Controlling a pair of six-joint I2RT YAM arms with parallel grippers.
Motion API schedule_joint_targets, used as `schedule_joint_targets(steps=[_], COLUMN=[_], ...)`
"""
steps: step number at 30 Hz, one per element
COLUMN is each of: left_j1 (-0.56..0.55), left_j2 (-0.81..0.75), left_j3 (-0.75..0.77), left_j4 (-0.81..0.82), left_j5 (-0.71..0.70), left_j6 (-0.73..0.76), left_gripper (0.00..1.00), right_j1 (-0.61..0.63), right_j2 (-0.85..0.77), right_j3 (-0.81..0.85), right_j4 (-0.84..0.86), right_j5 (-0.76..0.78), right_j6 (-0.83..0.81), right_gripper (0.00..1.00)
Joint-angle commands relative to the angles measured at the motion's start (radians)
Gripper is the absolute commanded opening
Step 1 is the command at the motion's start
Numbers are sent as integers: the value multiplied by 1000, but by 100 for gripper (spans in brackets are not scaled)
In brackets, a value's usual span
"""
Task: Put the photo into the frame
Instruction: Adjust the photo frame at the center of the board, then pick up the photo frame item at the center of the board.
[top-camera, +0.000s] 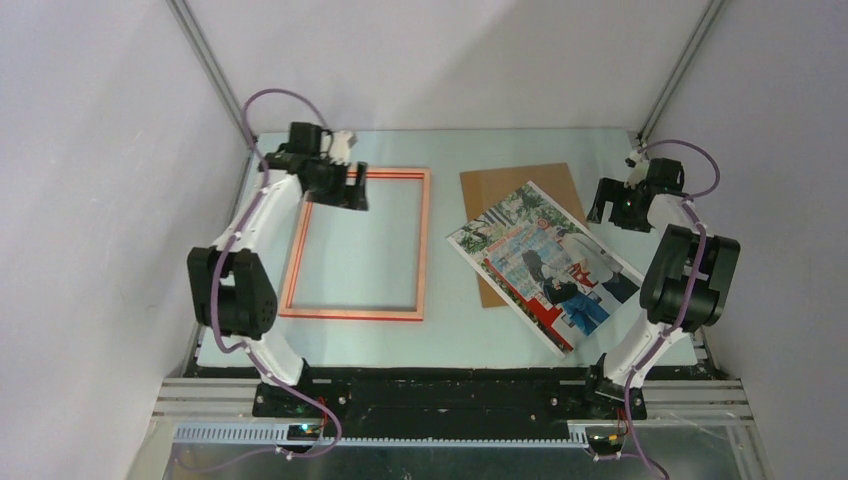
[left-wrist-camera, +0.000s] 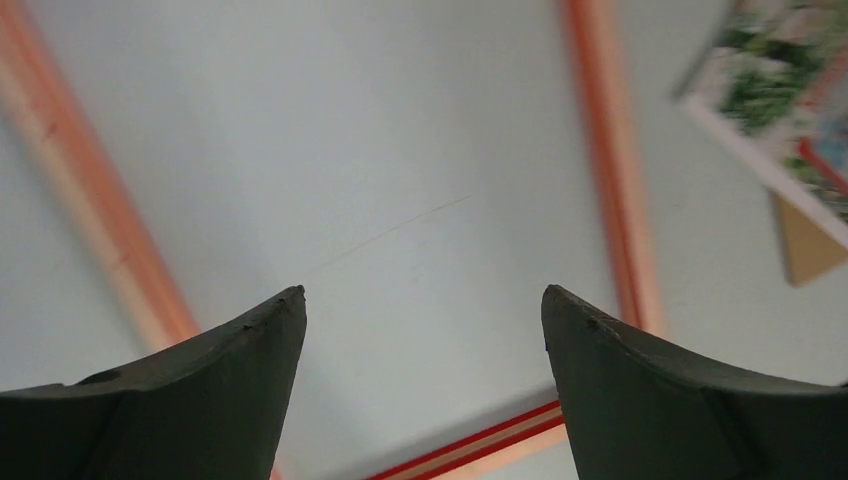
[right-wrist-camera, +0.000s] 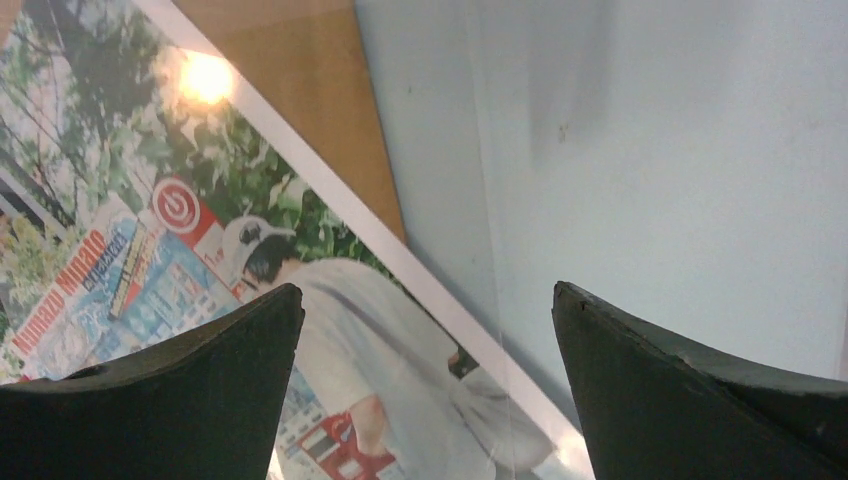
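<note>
L gripper (left-wrist-camera: 423, 300) wide open, empty; frame (left-wrist-camera: 612, 180) rails flank my jaws. R gripper (right-wrist-camera: 428, 292) open, empty; photo (right-wrist-camera: 150, 250) edge runs between jaws.

My left gripper (top-camera: 350, 192) hovers over a far corner of the frame (top-camera: 350, 313); the photo (top-camera: 545, 265) lies skewed across the board (top-camera: 510, 185), near my right gripper (top-camera: 610, 212).

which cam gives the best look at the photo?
Top external: the whole photo shows, picture side up, lying askew over the brown backing board. Right wrist shows only a close-up part with glare; left wrist just a blurred corner.
</note>
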Motion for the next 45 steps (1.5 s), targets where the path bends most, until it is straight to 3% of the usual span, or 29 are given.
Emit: schedule_joint_targets(steps=[1,11,19,32,45], left_j1=[-160,-408,-525,-608,-614], left_j2=[89,425,633,772,733], left_j3=[114,519,728,775,655], left_j4=[24,45,107,179,188], left_j5=[93,203,256,312,242], left_j6=[-84,-205,-342,-545,-527], left_gripper=[91,91,91,91,91], right_j1=[-10,-16,-24,-33,-37], right_j2=[70,187,265,363,391], right_j3=[100,195,279,405,430], right_j4=[-5,-27,-79,-192,-232], right_j5=[-62,-122,-148,-207,-241], right_j6=[17,43,65,80,84], right_gripper=[100,100,97,96,95])
